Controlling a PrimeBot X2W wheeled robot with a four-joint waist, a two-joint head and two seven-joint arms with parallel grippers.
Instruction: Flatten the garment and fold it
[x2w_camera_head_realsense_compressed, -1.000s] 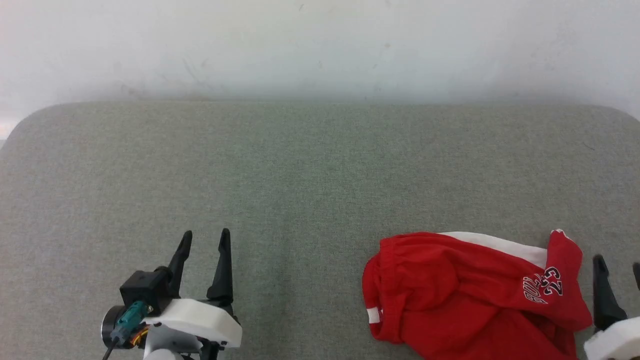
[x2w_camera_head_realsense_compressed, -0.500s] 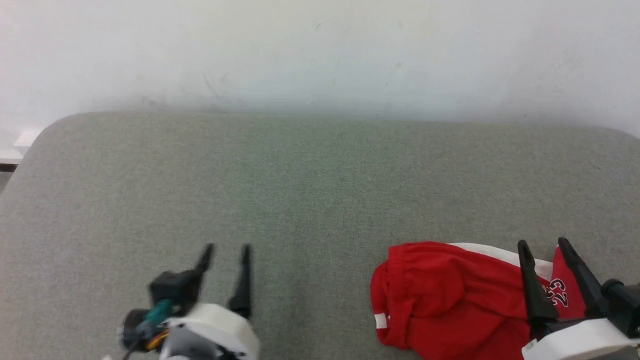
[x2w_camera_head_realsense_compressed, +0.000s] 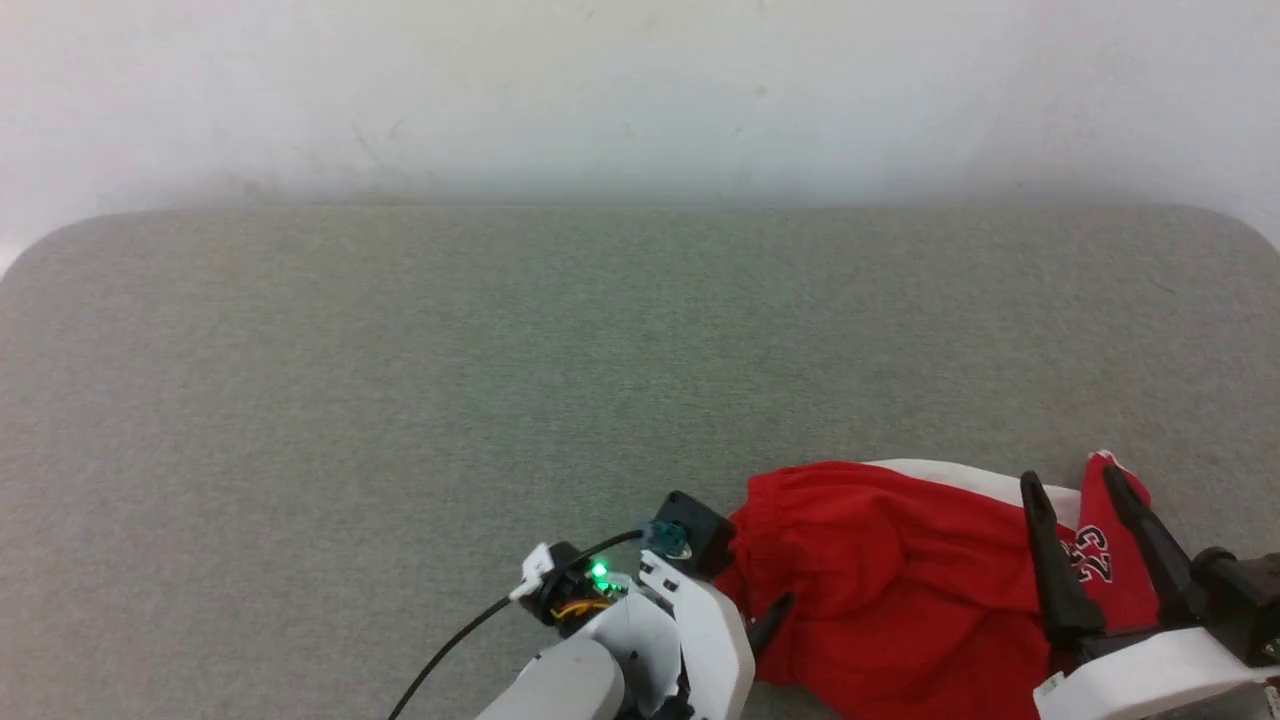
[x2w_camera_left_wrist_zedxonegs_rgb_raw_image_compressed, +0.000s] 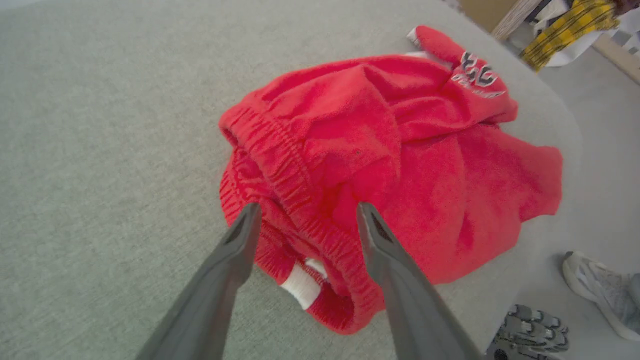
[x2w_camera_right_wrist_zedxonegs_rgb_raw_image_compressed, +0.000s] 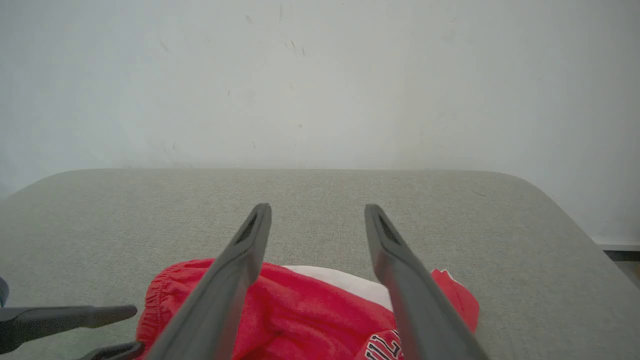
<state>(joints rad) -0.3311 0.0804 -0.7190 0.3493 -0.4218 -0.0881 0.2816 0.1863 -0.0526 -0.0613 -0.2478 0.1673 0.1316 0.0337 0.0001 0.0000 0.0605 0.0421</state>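
Nearest, at the bottom centre of the head view, the left gripper (x2w_camera_left_wrist_zedxonegs_rgb_raw_image_compressed: 306, 210) now sits against the left end of the garment (x2w_camera_head_realsense_compressed: 880, 580). A second ago it hung well apart at the lower left, so it has swung across to the cloth. Its wrist view shows the fingers spread, tips straddling the gathered waistband (x2w_camera_left_wrist_zedxonegs_rgb_raw_image_compressed: 280, 160), nothing pinched; whether the tips touch the cloth cannot be told. At the lower right, the right gripper (x2w_camera_head_realsense_compressed: 1070, 478) has come in from the frame's edge in the same span. It hangs over the garment's right end, fingers spread to either side of the "23" print (x2w_camera_head_realsense_compressed: 1095, 555), holding nothing. The garment lies bunched at the lower right of the head view, folds heaped on themselves, white stripe (x2w_camera_head_realsense_compressed: 960, 478) along its far edge. Beyond it the grey-green padded surface (x2w_camera_head_realsense_compressed: 500, 350) runs up to a pale wall (x2w_camera_head_realsense_compressed: 640, 90). Both arms now bracket the heap, so flattening looks about to start, probably with a grasp at the left end alone. No fold is begun.
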